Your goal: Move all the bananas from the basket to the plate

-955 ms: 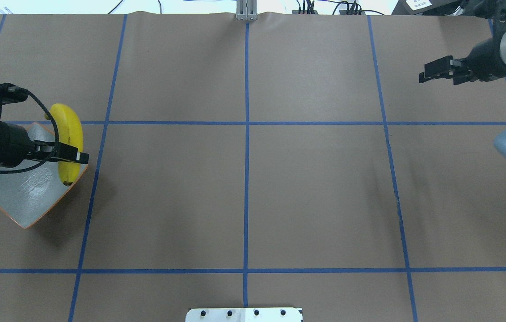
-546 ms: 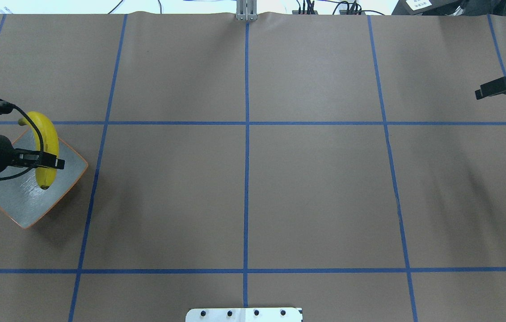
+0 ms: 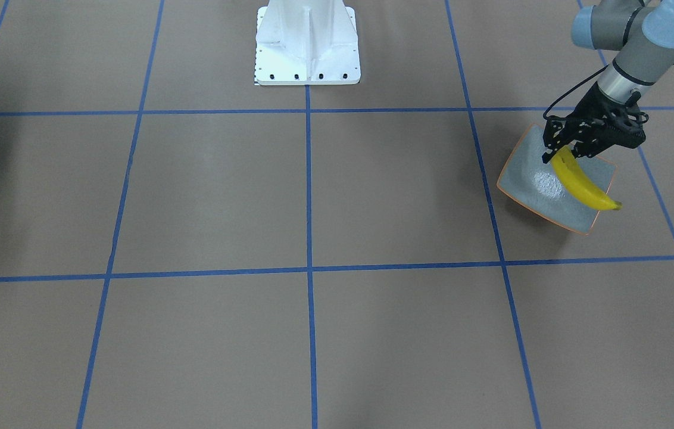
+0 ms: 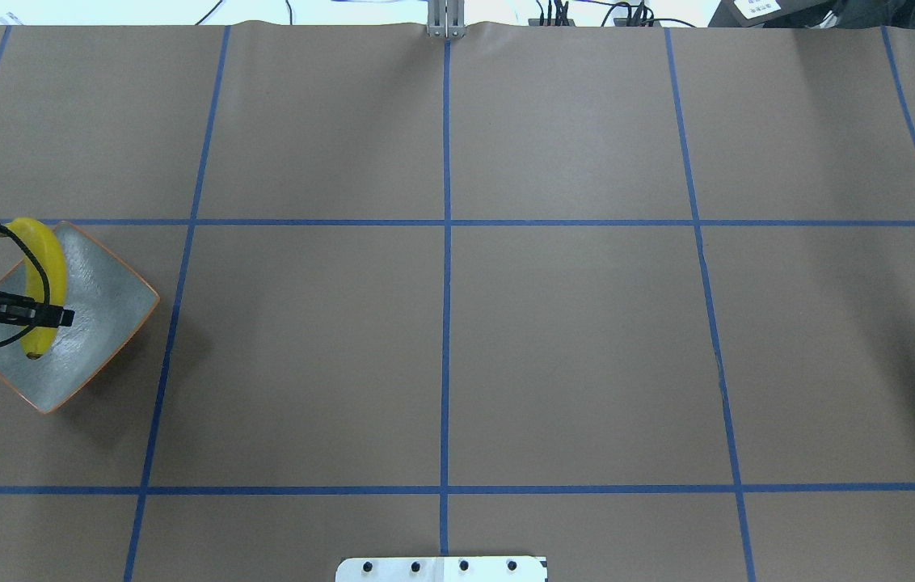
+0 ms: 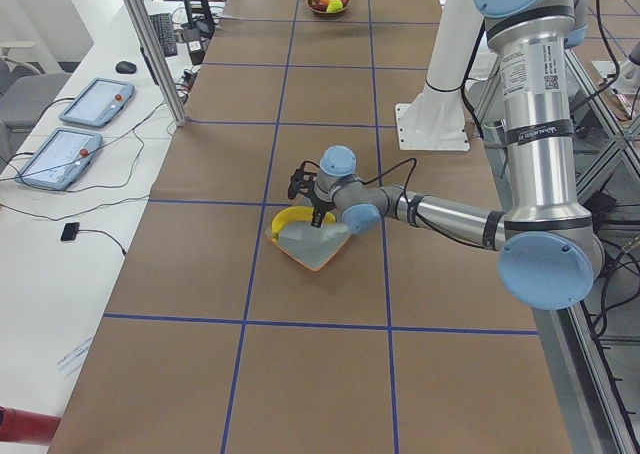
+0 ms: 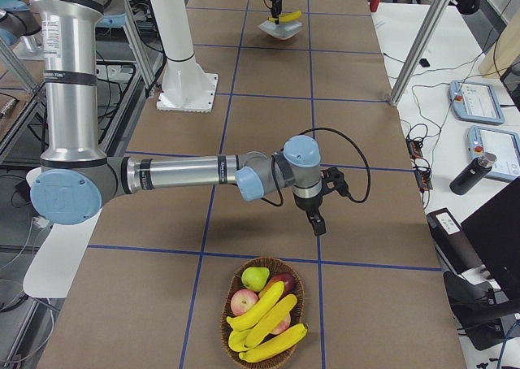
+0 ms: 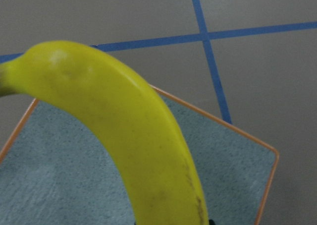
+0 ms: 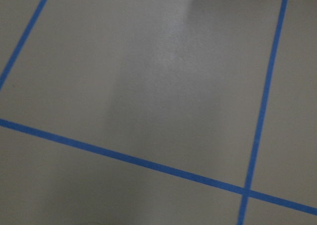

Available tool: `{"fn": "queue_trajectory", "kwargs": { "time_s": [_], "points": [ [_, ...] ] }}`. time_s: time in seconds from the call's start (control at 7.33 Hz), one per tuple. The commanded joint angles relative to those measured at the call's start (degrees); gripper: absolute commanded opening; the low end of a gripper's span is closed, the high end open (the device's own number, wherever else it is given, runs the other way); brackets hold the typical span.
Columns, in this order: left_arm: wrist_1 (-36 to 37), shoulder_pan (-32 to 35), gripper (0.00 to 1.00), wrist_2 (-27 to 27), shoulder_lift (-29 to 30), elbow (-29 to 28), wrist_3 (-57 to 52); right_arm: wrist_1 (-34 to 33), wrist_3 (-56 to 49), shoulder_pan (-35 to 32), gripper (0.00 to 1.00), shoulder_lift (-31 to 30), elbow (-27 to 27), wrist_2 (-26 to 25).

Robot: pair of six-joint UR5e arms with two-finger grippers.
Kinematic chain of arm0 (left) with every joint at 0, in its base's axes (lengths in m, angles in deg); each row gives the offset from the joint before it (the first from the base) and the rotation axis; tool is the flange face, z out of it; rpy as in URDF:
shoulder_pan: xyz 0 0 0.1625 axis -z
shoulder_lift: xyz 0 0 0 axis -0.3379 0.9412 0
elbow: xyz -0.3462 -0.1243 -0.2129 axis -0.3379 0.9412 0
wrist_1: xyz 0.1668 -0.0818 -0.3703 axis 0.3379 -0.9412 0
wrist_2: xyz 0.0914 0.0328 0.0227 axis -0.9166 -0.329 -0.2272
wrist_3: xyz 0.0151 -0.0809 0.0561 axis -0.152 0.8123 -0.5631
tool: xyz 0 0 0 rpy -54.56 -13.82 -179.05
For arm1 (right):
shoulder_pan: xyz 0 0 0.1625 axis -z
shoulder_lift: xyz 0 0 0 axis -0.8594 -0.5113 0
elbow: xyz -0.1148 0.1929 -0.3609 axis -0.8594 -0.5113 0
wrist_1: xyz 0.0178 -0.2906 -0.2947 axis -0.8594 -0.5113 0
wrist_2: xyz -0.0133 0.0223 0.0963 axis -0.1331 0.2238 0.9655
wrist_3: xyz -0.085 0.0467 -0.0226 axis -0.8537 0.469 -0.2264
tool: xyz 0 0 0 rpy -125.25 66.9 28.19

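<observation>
Banana [image 4: 53, 271] sits in my left gripper [image 4: 56, 317], which is pinched shut on it near one end, the rest of the fruit jutting out sideways. I see it hanging low over the plate [image 4: 106, 299], at the left edge of the table near the robot's side. I cannot tell whether it touches the glaze. Its stem end reaches out past the plate's rim in the front-facing view. Three more bananas [image 6: 264, 310] lie in the basket [image 6: 224, 319] at the right end of the table, among apples and a pear. My right gripper [image 6: 316, 225] hangs just beyond the basket, pointing down. I cannot tell how far open it is.
</observation>
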Motion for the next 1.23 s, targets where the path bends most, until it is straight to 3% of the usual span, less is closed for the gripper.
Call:
{"fn": "queue_trajectory", "kwargs": {
  "time_s": [0.0,0.14,0.41,0.82,0.96,1.09],
  "points": [
    [-0.3,0.6,1.00,-1.2,-1.4,0.4,-5.9,-0.4,-8.5,-4.6,1.00,0.0,-3.6,3.0],
    [-0.1,3.4,1.00,0.3,-1.1,1.1,-7.4,-0.4,-9.0,-5.5,1.00,0.0,-4.1,3.2],
    [2.0,14.4,1.00,13.5,1.7,2.3,-8.7,-0.2,-14.3,-6.8,1.00,0.1,-8.0,3.5],
    [3.6,16.0,1.00,14.8,4.6,2.6,-8.7,0.0,-26.5,-9.6,1.00,-1.2,-13.3,3.6],
    [3.6,16.0,1.00,14.8,4.8,2.6,-8.7,0.1,-29.4,-10.3,1.00,-1.5,-14.5,5.7],
    [3.5,16.1,1.00,14.8,4.8,2.6,-8.7,0.1,-36.0,-11.3,1.00,0.5,-18.1,5.6]
  ]
}}
